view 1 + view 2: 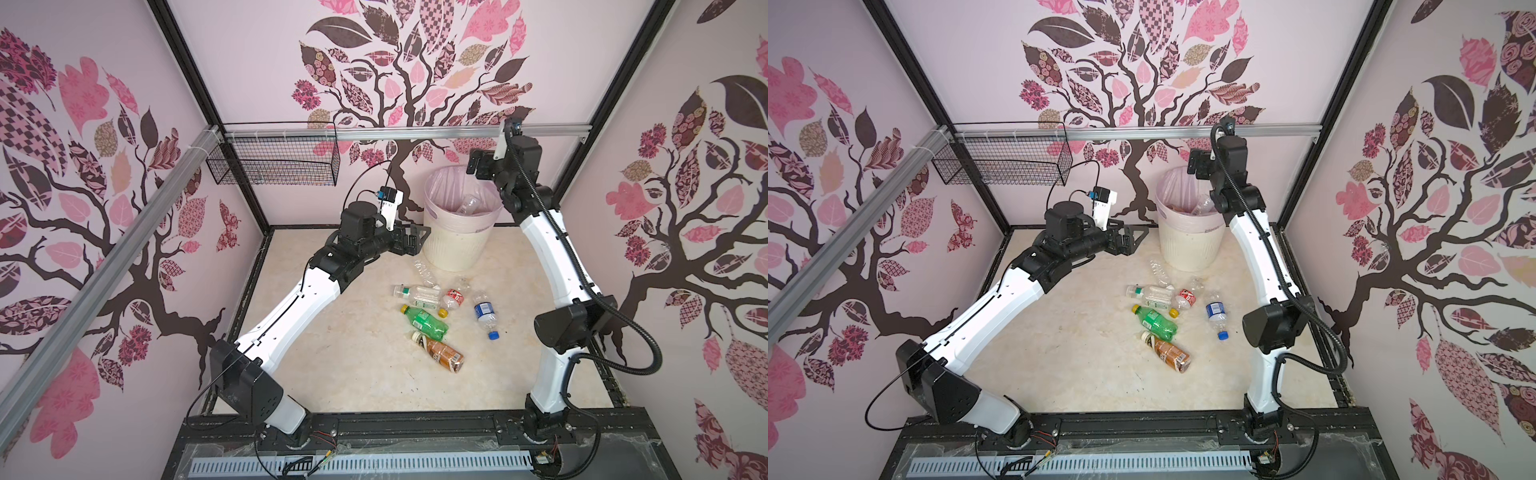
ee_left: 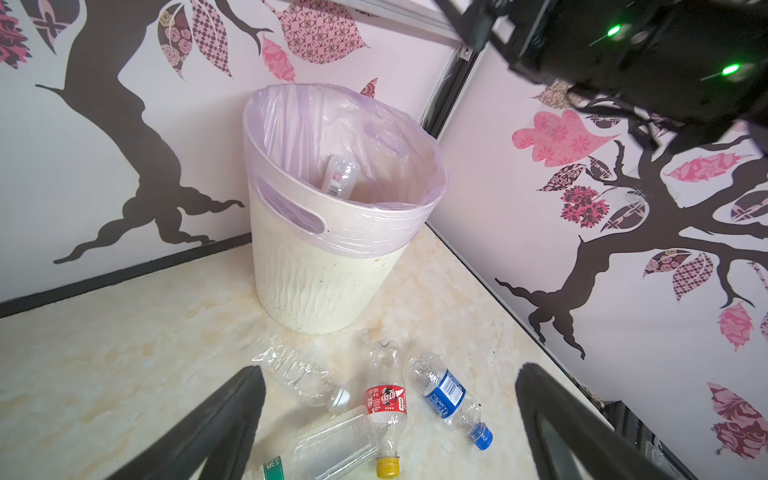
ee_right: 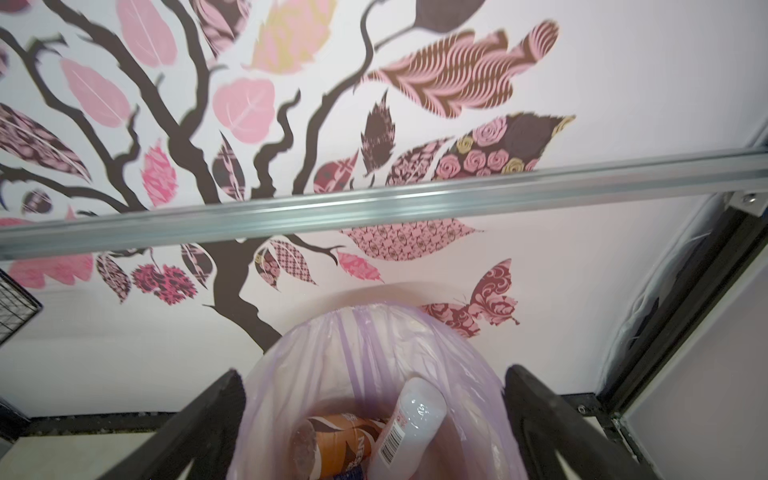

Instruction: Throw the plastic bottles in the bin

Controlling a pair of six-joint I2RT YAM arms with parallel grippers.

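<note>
The bin [image 1: 457, 241] [image 1: 1187, 249] stands at the back of the floor, lined with a pale pink bag. My right gripper [image 1: 478, 164] [image 3: 374, 374] hangs open above its mouth, holding nothing. Inside lie a clear white-labelled bottle [image 3: 411, 424] [image 2: 338, 176] and a brown-labelled one [image 3: 340, 440]. My left gripper [image 1: 417, 239] [image 2: 390, 372] is open and empty, just left of the bin. On the floor in front lie several plastic bottles: a crushed clear one [image 1: 424, 270], a green-labelled clear one [image 1: 415, 293], red-labelled [image 1: 452, 298], blue-labelled [image 1: 485, 313], green [image 1: 426, 321] and brown [image 1: 442, 355].
A black wire basket [image 1: 274, 160] hangs from the aluminium rail [image 1: 374, 133] at the back left. Patterned walls close in the floor on three sides. The bin sits near the back right corner post.
</note>
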